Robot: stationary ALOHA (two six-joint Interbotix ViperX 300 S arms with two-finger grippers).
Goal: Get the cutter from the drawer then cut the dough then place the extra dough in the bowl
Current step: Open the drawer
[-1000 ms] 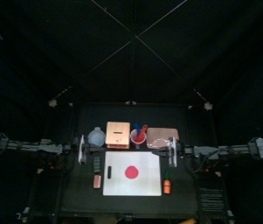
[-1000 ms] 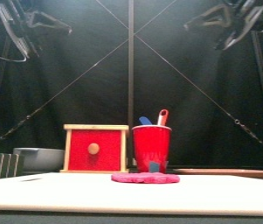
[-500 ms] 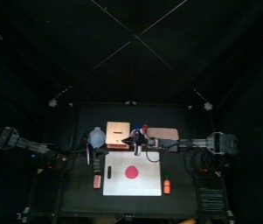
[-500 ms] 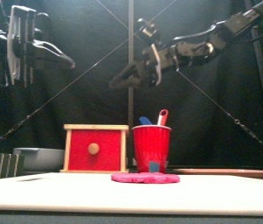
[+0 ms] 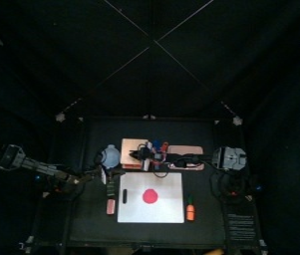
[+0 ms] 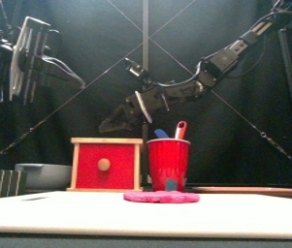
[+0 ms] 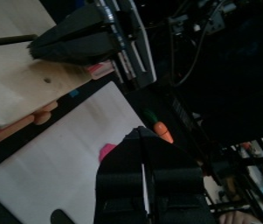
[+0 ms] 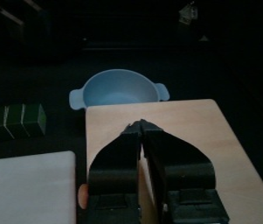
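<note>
While right claw [image 8: 141, 128] hangs, jaws together | wooden box [image 8: 190, 144] beneath | bowl [image 8: 120, 88] beyond

Table [image 5: 93, 225]: board [image 5: 133, 211], box [image 6: 106, 165], bowl [image 5: 110, 156], cup [image 6: 168, 163]

The black left gripper [image 7: 143, 133] has its jaws pressed together — beyond it are a flat white cutting board [image 7: 51, 157], a pale wooden box [image 7: 26, 87] and the black right gripper [image 7: 43, 45].

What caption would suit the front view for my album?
Right gripper hangs above the wooden box; red cup beside it, pink dough in front.
</note>
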